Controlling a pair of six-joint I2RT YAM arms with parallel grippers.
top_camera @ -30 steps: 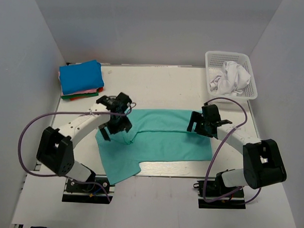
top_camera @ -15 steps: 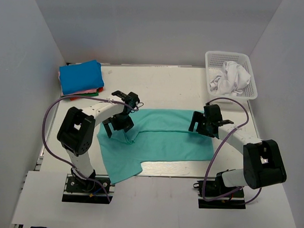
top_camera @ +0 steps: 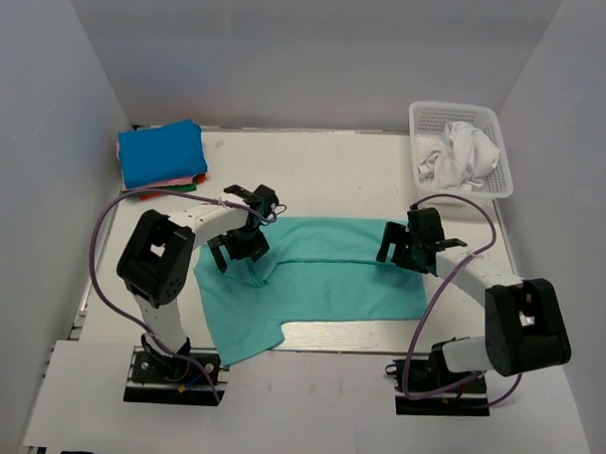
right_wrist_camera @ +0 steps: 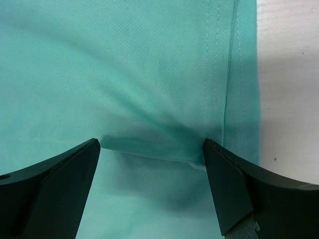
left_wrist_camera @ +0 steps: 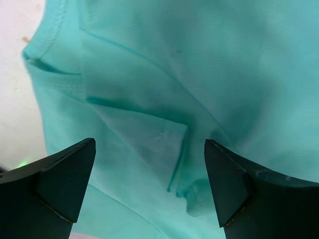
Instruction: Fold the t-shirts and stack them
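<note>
The teal-green t-shirt (top_camera: 321, 272) lies spread on the white table (top_camera: 335, 178), a wide, mostly flat band of smooth cloth. A long fold edge runs across it from left to right, and one loose flap juts out from its near left corner. The left wrist view shows its stitched neck hem and a small folded-over flap with sharp creases (left_wrist_camera: 149, 134). The right wrist view shows its double-stitched hem and a soft ridge of puckered cloth (right_wrist_camera: 149, 144).

The left gripper (top_camera: 234, 253) hangs over the shirt's left end with its fingers spread wide and nothing between them. The right gripper (top_camera: 394, 252) sits over the shirt's right end, likewise released and empty.

Beyond the shirt's far left corner, well apart from it, a folded bright blue t-shirt (top_camera: 161, 152) tops a stack of red and green layers (top_camera: 170, 186). Beyond its far right corner, a crumpled white t-shirt (top_camera: 455, 158) fills a white lattice basket (top_camera: 418, 116).
</note>
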